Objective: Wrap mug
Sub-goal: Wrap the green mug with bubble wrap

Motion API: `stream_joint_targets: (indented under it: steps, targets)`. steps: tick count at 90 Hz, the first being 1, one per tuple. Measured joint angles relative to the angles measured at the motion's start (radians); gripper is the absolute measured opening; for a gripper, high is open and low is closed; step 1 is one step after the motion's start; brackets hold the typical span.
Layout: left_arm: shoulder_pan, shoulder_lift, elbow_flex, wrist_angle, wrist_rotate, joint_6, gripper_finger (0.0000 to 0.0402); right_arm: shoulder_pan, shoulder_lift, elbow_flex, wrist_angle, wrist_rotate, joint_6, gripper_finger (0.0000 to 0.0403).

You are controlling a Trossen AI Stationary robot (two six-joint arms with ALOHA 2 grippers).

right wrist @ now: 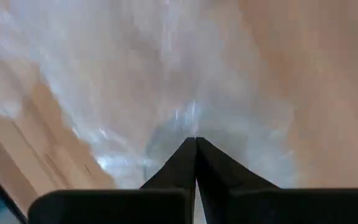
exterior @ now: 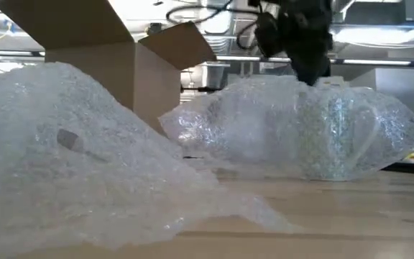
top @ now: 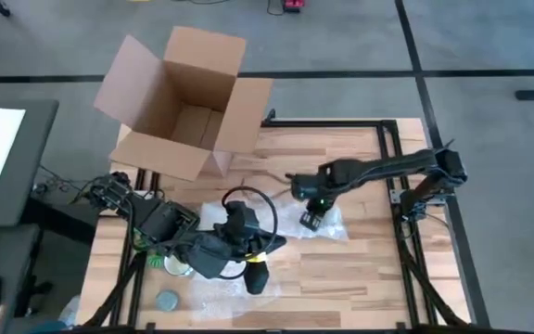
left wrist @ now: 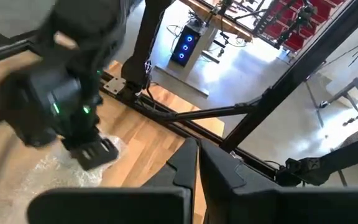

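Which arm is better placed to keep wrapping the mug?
Probably the right: its pincer hangs directly over the bubble wrap covering the mug, fingers together. The left pincer sits nearer the table's front edge.

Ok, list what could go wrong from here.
1. The bubble wrap lies loosely over the mug with its edges spread on the table. It may fall open if the right gripper, shut just above it, pulls away.
2. The left gripper is shut over a second loose sheet close by. Dragging that sheet could snag or shift the bundle.
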Motion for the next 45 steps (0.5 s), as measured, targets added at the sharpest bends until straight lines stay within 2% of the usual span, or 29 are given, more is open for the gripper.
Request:
stream_joint_targets:
  steps: [23, 35, 45]
  targets:
    - [-0.005, 0.0, 0.0, 0.0, 0.014, 0.002, 0.0, 0.046, 0.108, -0.096, 0.077, 0.054, 0.01, 0.0]
    - [-0.006, 0.0, 0.0, 0.0, 0.013, 0.003, 0.0, 0.05, 0.122, -0.043, 0.031, 0.051, -0.001, 0.0]
    - [-0.006, 0.0, 0.0, 0.0, 0.013, 0.003, 0.0, 0.05, 0.084, 0.043, -0.046, 0.051, -0.008, 0.0]
